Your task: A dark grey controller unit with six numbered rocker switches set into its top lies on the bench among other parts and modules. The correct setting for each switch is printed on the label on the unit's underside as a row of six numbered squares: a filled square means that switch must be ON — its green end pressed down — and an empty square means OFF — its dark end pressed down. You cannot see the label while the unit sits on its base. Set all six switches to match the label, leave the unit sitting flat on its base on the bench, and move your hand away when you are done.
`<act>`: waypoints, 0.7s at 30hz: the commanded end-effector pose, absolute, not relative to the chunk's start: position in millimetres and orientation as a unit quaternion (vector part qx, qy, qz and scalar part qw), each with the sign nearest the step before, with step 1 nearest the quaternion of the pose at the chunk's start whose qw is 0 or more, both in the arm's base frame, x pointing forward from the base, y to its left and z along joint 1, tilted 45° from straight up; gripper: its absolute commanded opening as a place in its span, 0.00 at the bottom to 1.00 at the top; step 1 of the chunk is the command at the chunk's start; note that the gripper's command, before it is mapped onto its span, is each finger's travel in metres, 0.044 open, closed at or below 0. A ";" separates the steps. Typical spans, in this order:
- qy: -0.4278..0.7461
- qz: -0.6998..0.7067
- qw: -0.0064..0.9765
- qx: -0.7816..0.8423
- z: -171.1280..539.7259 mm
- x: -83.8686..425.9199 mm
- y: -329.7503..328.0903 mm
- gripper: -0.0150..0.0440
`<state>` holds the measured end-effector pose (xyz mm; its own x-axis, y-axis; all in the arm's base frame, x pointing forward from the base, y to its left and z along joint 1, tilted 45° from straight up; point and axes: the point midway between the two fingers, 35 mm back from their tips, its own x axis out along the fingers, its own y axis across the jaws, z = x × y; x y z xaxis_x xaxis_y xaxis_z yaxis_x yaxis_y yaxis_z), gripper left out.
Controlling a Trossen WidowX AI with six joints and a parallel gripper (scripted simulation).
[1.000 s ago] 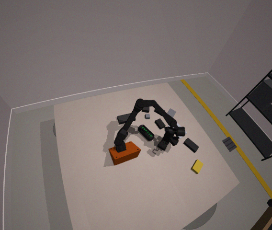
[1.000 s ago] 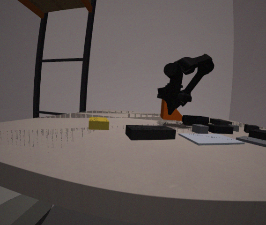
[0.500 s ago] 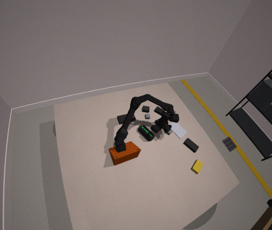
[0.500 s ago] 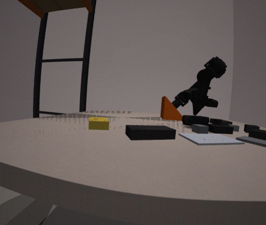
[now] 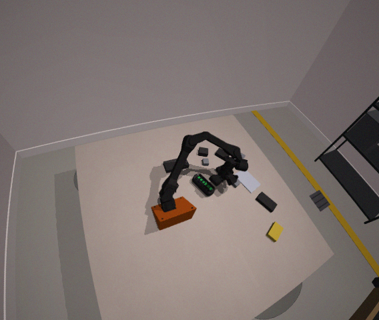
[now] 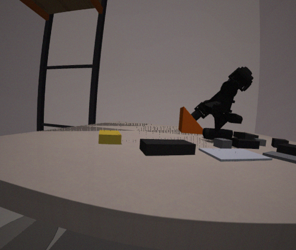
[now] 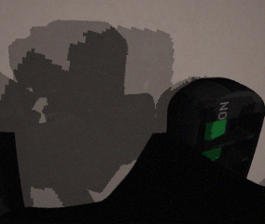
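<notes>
The dark grey controller unit [image 5: 197, 186] [image 6: 210, 133] [image 7: 184, 112] sits on its base on the bench, switches up. Green switch ends show in a row along its top in the top view; I cannot tell each switch's setting. The wrist view shows its rounded end at the right, with an ON mark and two green switch ends; the rest is behind the dark gripper parts. The label underneath is hidden. My gripper [image 6: 218, 127] is open and empty, pointing down close to the unit. The exterior view shows its tips just above or behind the unit; contact cannot be told.
The orange arm base [image 5: 179, 208] [image 6: 187, 125] stands near the unit. A white plate [image 5: 249, 181] [image 6: 234, 154], a black block [image 5: 265, 202] [image 6: 168, 148] and a yellow block [image 5: 275, 231] [image 6: 110, 137] lie beyond the gripper. Several dark and grey blocks lie around the arm.
</notes>
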<state>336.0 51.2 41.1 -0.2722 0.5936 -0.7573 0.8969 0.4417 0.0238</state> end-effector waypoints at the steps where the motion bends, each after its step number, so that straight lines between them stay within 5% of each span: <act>1: 0.769 -0.212 0.357 0.486 35.9 335.9 56.8 0.25; 21: 0.770 -0.211 0.356 0.486 15.1 335.0 77.8 0.25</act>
